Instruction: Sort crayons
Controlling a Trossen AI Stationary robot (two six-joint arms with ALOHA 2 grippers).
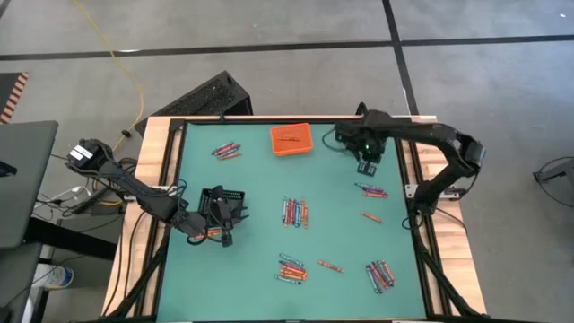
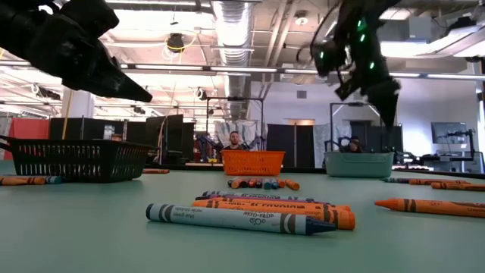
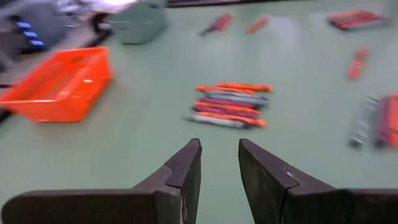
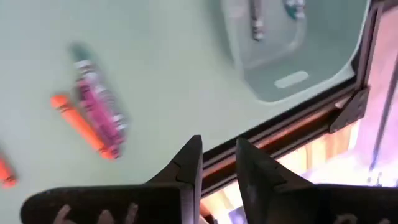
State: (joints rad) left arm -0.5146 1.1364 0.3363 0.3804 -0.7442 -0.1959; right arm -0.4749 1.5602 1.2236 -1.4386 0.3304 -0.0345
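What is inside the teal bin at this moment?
The right wrist view looks down into the teal bin: two crayons lie on its floor, one grey-looking, one teal. The picture's edge cuts off the rest of the bin. In the high view, the right hand covers it.

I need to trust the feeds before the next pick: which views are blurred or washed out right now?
Left wrist view: smeared, the orange bin and the far crayons streaked. Right wrist view: soft, with bright glare along the wooden table edge. Low view: the nearest crayons sharp, ceiling lights blown out, arms in silhouette. High view: evenly lit, but crayons tiny.
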